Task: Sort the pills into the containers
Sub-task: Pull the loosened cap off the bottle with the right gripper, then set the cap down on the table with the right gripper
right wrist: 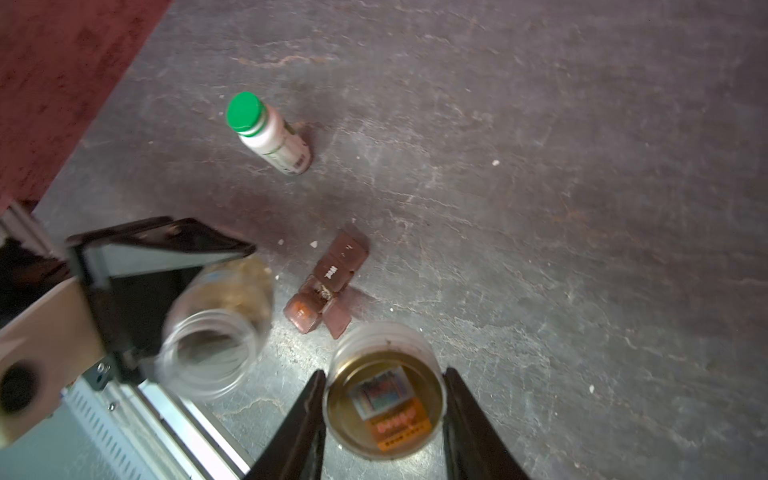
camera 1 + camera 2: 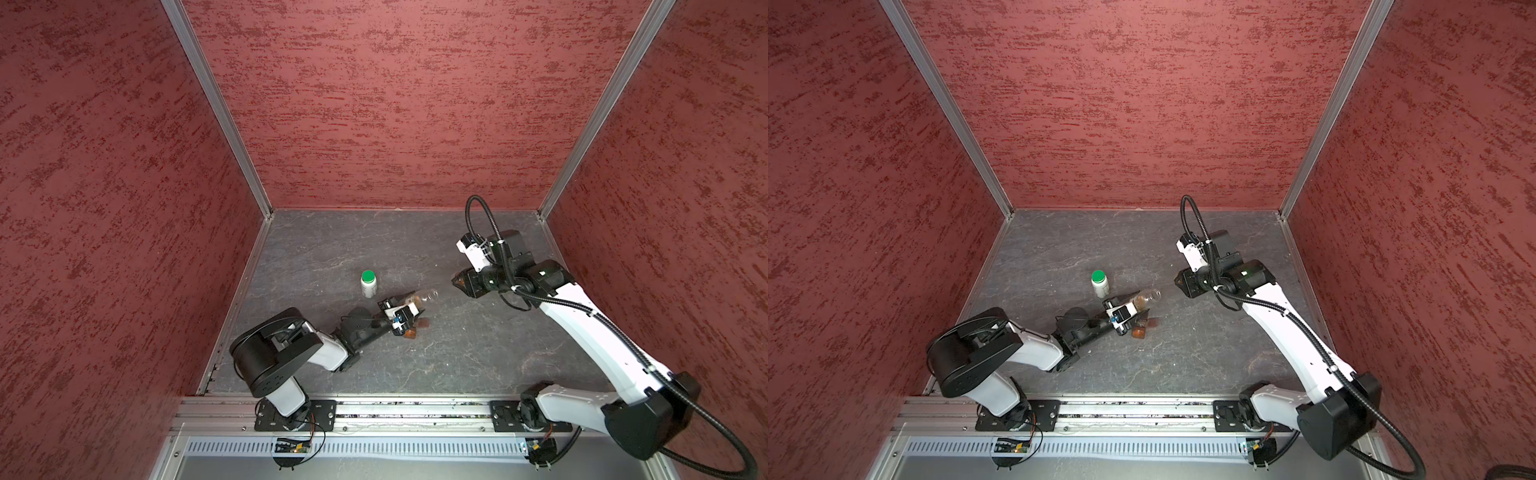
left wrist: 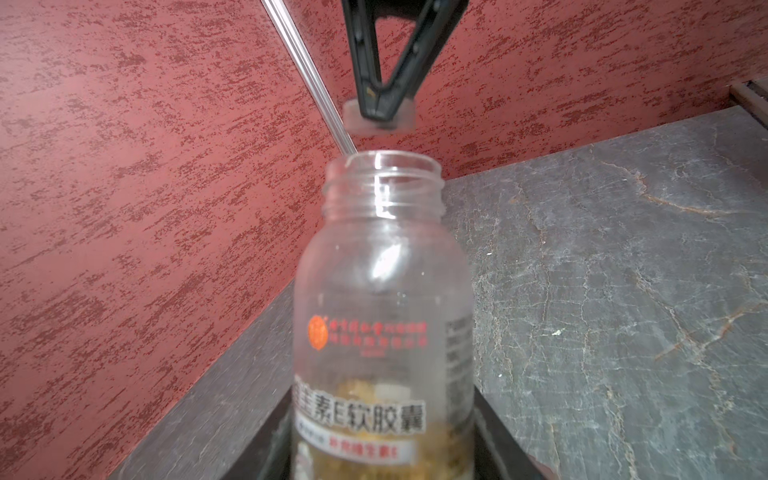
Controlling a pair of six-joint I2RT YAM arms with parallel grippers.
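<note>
Brown translucent plastic sits closest to you: the containers lie on the slate table, just beneath the left gripper in both top views. In the right wrist view one end cell stands open with an orange pill in it. The neighbouring lid looks lifted too, though what lies inside cannot be told from here.

Above them, your left gripper is clamped on the amber bottle, uncapped and tipped well over. The other pills sit heaped at its base, away from the mouth. So the pour is yours to pace — bring the mouth low over a single open cell first. Then roll the wrist slowly and stop as soon as a pill reaches the neck; a fast tip would likely spill a heap onto the table.

Farther back the white bottle stands upright, green cap on, apart from the work. Farthest off, your right gripper is closed around the amber bottle's cap — hold it clear of the pour.
</note>
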